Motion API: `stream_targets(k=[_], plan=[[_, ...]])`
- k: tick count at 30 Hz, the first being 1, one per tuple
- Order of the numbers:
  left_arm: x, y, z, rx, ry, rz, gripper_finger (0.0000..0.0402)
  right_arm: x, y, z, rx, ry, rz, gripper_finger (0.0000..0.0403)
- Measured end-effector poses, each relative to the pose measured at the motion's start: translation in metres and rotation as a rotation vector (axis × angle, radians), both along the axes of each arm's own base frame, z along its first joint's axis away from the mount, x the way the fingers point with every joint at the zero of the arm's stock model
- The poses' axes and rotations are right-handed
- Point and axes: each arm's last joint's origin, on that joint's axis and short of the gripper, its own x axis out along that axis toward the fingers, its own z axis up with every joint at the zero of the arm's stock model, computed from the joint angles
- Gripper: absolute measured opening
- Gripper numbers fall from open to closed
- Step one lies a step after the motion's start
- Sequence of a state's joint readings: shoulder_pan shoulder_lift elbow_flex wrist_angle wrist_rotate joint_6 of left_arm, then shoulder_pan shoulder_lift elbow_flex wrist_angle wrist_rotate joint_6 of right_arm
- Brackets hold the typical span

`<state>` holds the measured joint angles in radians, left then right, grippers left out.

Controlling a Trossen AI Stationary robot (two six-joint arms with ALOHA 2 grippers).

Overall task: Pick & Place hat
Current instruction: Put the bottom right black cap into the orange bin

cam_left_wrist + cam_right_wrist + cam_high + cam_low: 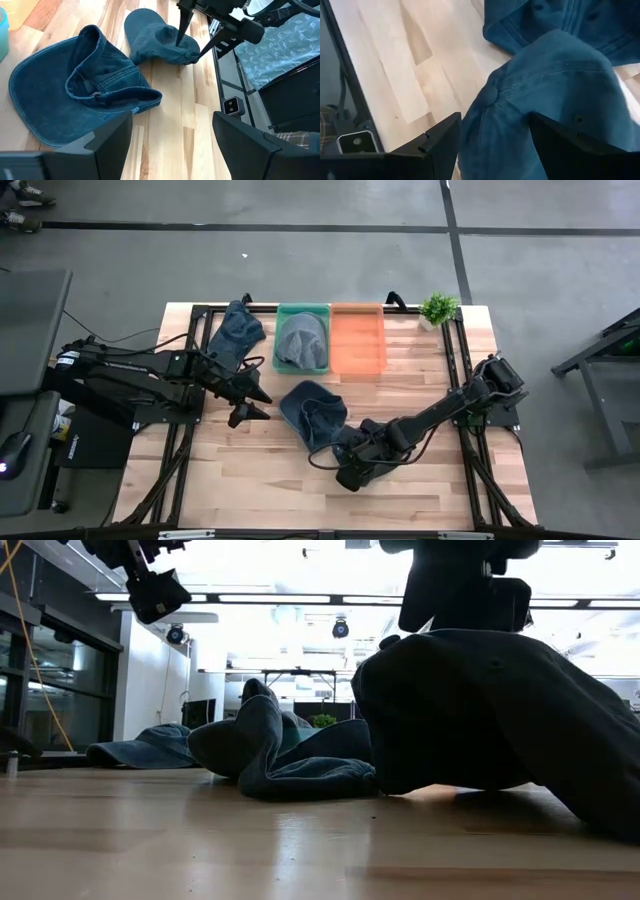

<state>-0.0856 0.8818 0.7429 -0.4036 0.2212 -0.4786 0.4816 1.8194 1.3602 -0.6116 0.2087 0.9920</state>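
Pale wood tabletop point(420, 470) carries several hats, so watch which one you take. Your right pincer point(495, 135) stands spread with a hat point(530, 100) bunched between its fingers, the crown button right at its mouth. Just beyond it lies an upturned hat point(312, 412), and the two look to be touching, though I cannot tell for sure. Close now and you may pinch only a fold, letting it slip, or drag the neighbour along. Your left pincer point(262, 403) hovers spread, facing that upturned hat; a sweep inward could clash with the right arm. A green bin point(303, 311) already holds a hat.
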Motion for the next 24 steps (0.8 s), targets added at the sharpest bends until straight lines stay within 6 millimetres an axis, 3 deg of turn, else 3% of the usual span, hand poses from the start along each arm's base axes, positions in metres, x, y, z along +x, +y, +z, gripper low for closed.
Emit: stream_targets(k=[15, 24], plan=[[0.0, 0.0, 0.0, -0.002, 0.0, -0.006, 0.0273, 0.005, -0.016, -0.002, -0.029, 0.023, -0.047, 0.0225], [0.0, 0.0, 0.0, -0.001, 0.003, -0.007, 0.0273, 0.019, -0.019, -0.034, -0.003, 0.108, -0.052, 0.0221]])
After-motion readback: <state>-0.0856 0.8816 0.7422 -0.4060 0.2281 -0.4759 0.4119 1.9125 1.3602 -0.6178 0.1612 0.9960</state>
